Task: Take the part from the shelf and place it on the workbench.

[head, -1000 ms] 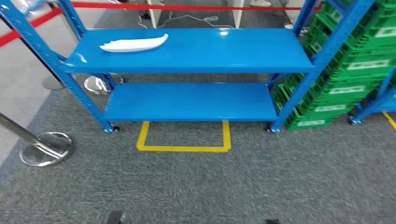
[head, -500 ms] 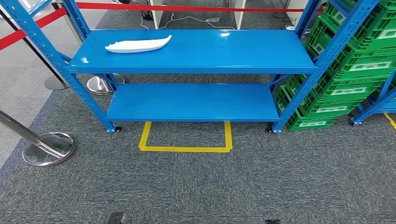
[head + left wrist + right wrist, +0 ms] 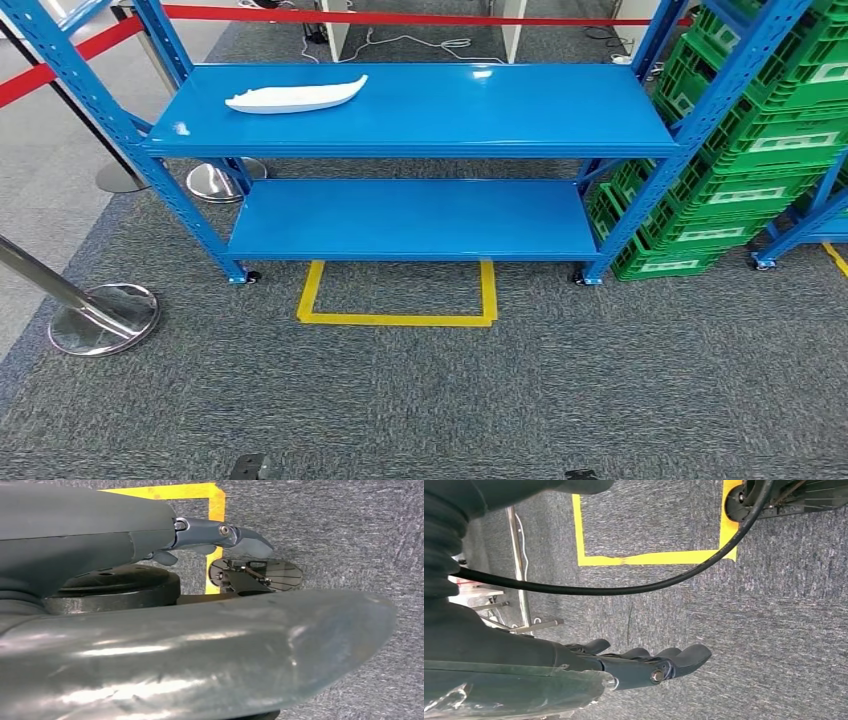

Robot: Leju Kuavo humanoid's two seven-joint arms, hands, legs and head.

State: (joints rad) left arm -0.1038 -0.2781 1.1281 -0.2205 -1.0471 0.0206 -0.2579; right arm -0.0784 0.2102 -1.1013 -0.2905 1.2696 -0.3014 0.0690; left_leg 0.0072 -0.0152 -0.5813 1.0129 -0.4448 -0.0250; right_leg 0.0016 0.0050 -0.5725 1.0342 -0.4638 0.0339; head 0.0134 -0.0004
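I see one white part [image 3: 297,96], long, smooth and boat-shaped, lying at the left end of the glossy blue metal shelf's [image 3: 420,135] top board of two. My left hand [image 3: 220,532] and right hand [image 3: 659,665] hang empty, fingers straight, over grey carpet.

The shelf [image 3: 420,105] looks like painted metal, its blue boards smooth and glossy enough to catch light spots. The part [image 3: 296,97] on it is white with a smooth, slightly shiny finish, plastic-like. The floor [image 3: 420,400] is covered in grey carpet, rough and matt, with glossy yellow tape [image 3: 396,318] stuck to it. The stanchion base [image 3: 102,318] is polished, mirror-like metal. The green crates [image 3: 760,150] look like moulded plastic. The left robot hand [image 3: 220,532] has smooth, dull grey fingers; the right robot hand [image 3: 649,662] looks the same.
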